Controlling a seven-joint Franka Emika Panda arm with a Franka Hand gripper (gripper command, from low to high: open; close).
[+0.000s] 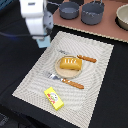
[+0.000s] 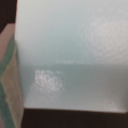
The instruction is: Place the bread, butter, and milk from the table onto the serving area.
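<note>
The light-blue milk carton point(image 1: 44, 42) hangs under my gripper point(image 1: 42, 38) at the far corner of the serving area on the exterior view's left. The jaws look shut on it, but the fingers are mostly hidden. In the wrist view the milk's pale blue face point(image 2: 70, 55) fills almost the whole picture. The bread point(image 1: 70, 63) lies on the round tan plate point(image 1: 59, 71) in the middle of the beige striped placemat point(image 1: 95, 80). The yellow butter box point(image 1: 53, 97) lies flat on the placemat's near part.
An orange-handled fork point(image 1: 64, 80) and knife point(image 1: 86, 58) flank the plate. Two grey pots point(image 1: 69, 10) point(image 1: 92, 13) stand on the pinkish-brown board point(image 1: 107, 29) behind the placemat. A pale bowl point(image 1: 123, 17) is at the far right.
</note>
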